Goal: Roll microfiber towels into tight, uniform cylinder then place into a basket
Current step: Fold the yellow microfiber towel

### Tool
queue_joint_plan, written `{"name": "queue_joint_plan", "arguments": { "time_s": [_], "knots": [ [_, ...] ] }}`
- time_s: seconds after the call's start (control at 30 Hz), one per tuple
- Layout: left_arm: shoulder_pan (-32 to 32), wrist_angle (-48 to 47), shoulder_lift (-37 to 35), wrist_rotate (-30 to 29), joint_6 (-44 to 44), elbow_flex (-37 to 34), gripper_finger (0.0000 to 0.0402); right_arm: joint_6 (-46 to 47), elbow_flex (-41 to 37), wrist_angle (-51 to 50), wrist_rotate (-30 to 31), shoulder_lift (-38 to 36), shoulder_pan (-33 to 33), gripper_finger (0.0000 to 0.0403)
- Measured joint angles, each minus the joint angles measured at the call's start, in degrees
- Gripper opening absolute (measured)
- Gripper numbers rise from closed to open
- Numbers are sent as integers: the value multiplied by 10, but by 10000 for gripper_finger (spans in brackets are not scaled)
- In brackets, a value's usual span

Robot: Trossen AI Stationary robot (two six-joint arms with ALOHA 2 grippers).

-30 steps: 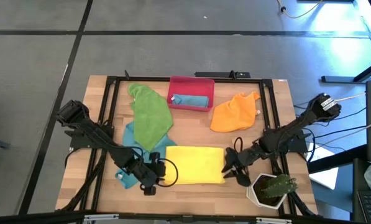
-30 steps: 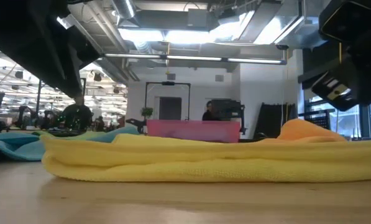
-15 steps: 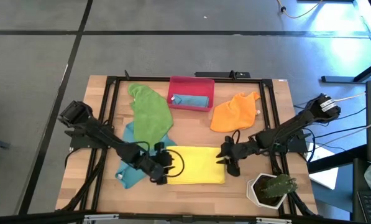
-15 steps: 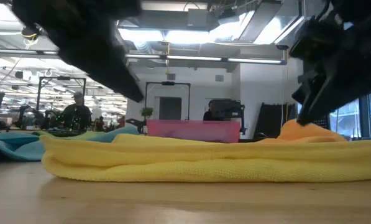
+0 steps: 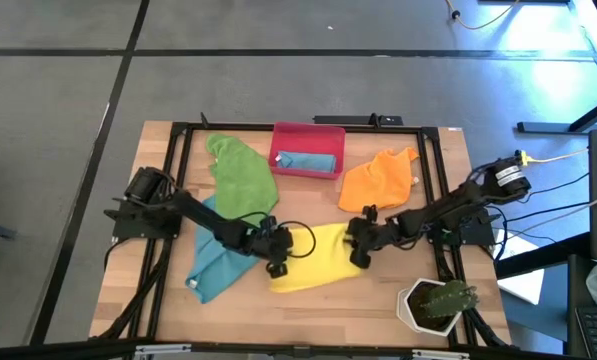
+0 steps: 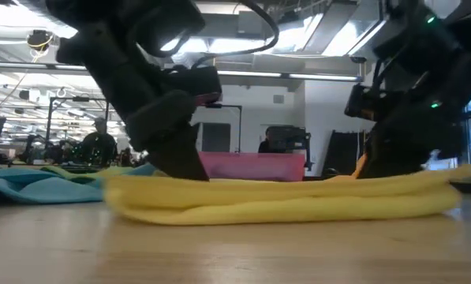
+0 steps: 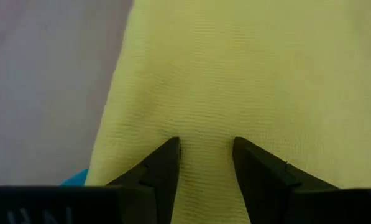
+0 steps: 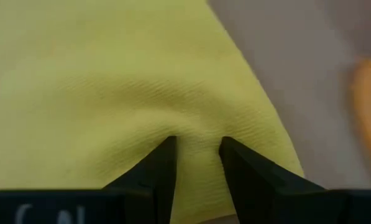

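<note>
The folded yellow towel (image 5: 318, 262) lies flat and askew on the wooden table near its front middle; the low view shows it as a low strip (image 6: 282, 203). My left gripper (image 5: 281, 252) stands on the towel's left end, fingers apart (image 7: 205, 149). My right gripper (image 5: 357, 250) stands on its right end, fingers also apart (image 8: 197, 146). The red-pink basket (image 5: 307, 150) sits at the far middle with a teal towel (image 5: 306, 160) inside. Loose on the table are a green towel (image 5: 243, 185), a teal towel (image 5: 216, 265) and an orange towel (image 5: 376, 182). My left gripper sets both fingertips (image 7: 169, 152) down on the yellow towel's top face near its left end (image 7: 204, 127). It comes slanting down from the table's left. The towel lies on the table under the tips. My right gripper sets both fingertips (image 8: 168, 149) down on the towel's top face near its right end (image 8: 194, 124). It comes slanting down from the table's right. The cloth rises in a small pucker between the tips. The towel rests on the table.
A white pot with a green plant (image 5: 438, 305) stands at the near right corner, close to my right arm. A black frame (image 5: 178, 160) runs around the work area. The teal towel lies under my left arm.
Both grippers have come down onto the yellow towel, the left one moving toward the table's right and far edge, the right one toward its left and far edge. The towel has slid and turned askew: its right end has gone toward the far edge.
</note>
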Motion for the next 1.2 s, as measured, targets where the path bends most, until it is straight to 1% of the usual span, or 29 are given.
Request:
{"name": "queue_joint_plan", "arguments": {
  "time_s": [0.1,0.2,0.37,0.47,0.63,0.77,0.87,0.97,1.07,1.13,1.2],
  "knots": [
    [8,19,-1,1,6,-1,144,-2,0,-4,40,-1,-26,133],
    [11,34,-3,1,27,10,144,-19,3,-9,47,-1,-49,133],
    [11,35,-3,1,58,29,144,-57,24,-41,12,-14,-62,133],
    [11,34,-3,0,65,36,144,-72,49,-78,-3,-46,-60,133],
    [11,35,-4,-1,65,40,144,-68,79,-181,-26,-105,-43,133],
    [11,51,-4,-2,66,40,144,-26,87,-282,-27,-159,-17,133],
    [12,94,-4,-2,82,40,144,23,87,-363,-27,-191,0,133],
    [13,170,-4,0,117,40,144,60,85,-413,-27,-196,15,133],
    [21,242,0,26,151,41,144,63,64,-394,-46,-193,25,132],
    [29,253,1,44,155,41,144,63,45,-371,-72,-188,29,126],
    [36,246,10,47,151,51,144,62,25,-345,-89,-182,31,116]
  ]
}}
